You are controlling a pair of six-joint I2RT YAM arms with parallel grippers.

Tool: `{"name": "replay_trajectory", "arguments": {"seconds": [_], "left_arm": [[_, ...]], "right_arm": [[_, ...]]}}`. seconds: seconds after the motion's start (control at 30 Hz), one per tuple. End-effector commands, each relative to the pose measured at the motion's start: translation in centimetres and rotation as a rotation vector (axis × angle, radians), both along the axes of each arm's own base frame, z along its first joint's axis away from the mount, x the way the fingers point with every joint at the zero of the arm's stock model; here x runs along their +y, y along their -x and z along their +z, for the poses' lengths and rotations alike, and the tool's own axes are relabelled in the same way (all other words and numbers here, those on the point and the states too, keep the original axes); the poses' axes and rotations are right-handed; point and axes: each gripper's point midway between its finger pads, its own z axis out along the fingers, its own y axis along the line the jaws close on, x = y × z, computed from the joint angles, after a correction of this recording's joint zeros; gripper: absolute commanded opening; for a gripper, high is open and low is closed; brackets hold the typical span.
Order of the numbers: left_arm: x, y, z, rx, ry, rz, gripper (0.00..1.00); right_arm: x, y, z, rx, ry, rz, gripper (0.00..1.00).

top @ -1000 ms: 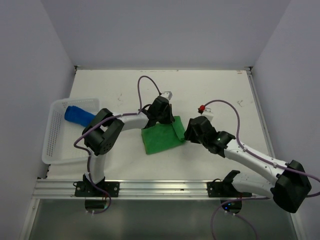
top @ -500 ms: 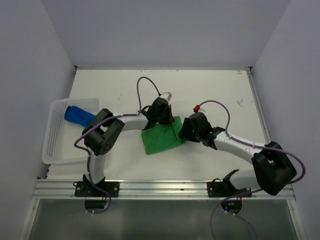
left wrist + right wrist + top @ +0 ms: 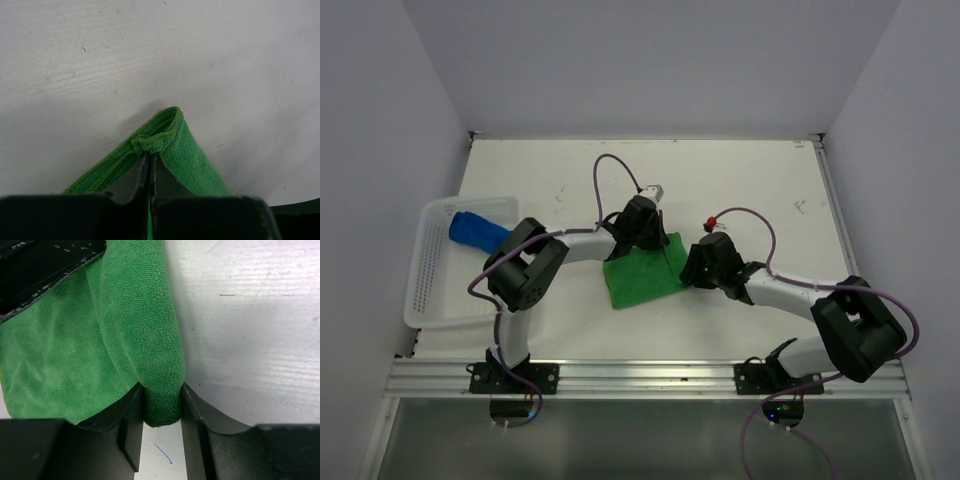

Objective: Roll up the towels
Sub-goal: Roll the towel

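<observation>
In the left wrist view the fingers (image 3: 136, 176) of the left gripper (image 3: 149, 159) are seen pressed together on a bunched corner of the green towel (image 3: 187, 160), with the white table (image 3: 100, 60) behind it. In the right wrist view the fingers (image 3: 131, 412) of the right gripper (image 3: 162, 390) are set on either side of a rolled fold along the towel's edge, and the fold is touched by both, so it is gripped. Neither grip can be made out from overhead, where the fingers are hidden under the wrists. The layout is given there instead: the green towel is spread near the table's middle, held at its one o'clock corner by the left gripper and at its three o'clock edge by the right. The blue towel (image 3: 475, 230), rolled, is shown only in that view, lying in the white basket (image 3: 435, 290) at the table's nine o'clock edge, well apart from the green one.
</observation>
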Motion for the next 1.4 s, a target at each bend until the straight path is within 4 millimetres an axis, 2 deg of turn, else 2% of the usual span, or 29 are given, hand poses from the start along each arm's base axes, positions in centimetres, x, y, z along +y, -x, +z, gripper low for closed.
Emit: {"name": "replay_trajectory", "arguments": {"seconds": [0.0, 0.2, 0.33, 0.4, 0.5, 0.53, 0.6, 0.73, 0.87, 0.93, 0.97, 1.0, 1.07, 1.1, 1.37], "left_arm": [[0.7, 0.5, -0.1, 0.001, -0.031, 0.004, 0.00], [0.9, 0.6, -0.1, 0.011, -0.041, 0.010, 0.01], [0.9, 0.5, 1.4, 0.003, -0.036, 0.014, 0.16], [0.7, 0.2, 2.6, -0.007, -0.024, 0.015, 0.20], [0.3, -0.3, 4.5, -0.020, -0.007, 0.017, 0.33], [0.6, 0.3, 4.2, 0.010, -0.030, 0.012, 0.36], [0.7, 0.1, 5.1, 0.010, -0.027, 0.017, 0.43], [0.9, 0.0, 6.9, -0.001, -0.023, 0.029, 0.47], [0.2, -0.1, 9.7, -0.009, 0.029, 0.029, 0.49], [-0.3, 0.2, 10.1, 0.022, 0.049, 0.024, 0.50], [-0.8, -0.2, 11.0, 0.023, 0.066, 0.026, 0.52], [-0.9, 0.1, 10.5, 0.047, 0.056, 0.023, 0.53], [-1.5, 0.0, 10.6, 0.056, 0.062, 0.015, 0.55], [-1.7, 0.2, 9.5, 0.084, 0.049, 0.019, 0.56], [-2.6, 1.1, 5.9, 0.165, 0.040, 0.002, 0.57]], "right_arm": [[0.0, -0.4, -0.3, -0.049, 0.023, 0.060, 0.35], [-0.1, -0.5, -0.2, -0.080, 0.048, 0.104, 0.18], [-0.7, -0.3, -0.4, -0.101, 0.076, 0.111, 0.03], [-1.3, -0.3, -0.7, -0.105, 0.101, 0.104, 0.01], [-1.3, -0.3, -1.0, -0.107, 0.104, 0.105, 0.00], [-1.4, -0.2, -1.2, -0.104, 0.105, 0.106, 0.00], [-1.4, -0.3, -1.4, -0.102, 0.108, 0.104, 0.00], [-1.3, -0.3, -1.5, -0.104, 0.106, 0.105, 0.00], [-1.3, -0.5, -1.1, -0.119, 0.104, 0.099, 0.00], [-1.4, -0.5, -1.2, -0.119, 0.107, 0.096, 0.00], [-1.5, -0.5, -1.2, -0.121, 0.107, 0.094, 0.00], [-1.5, -0.5, -1.2, -0.120, 0.108, 0.094, 0.00], [-1.6, -0.4, -1.2, -0.120, 0.108, 0.087, 0.00], [-1.5, -0.4, -1.2, -0.121, 0.106, 0.087, 0.00], [-1.9, -0.1, -1.6, -0.114, 0.118, 0.073, 0.00]]}}
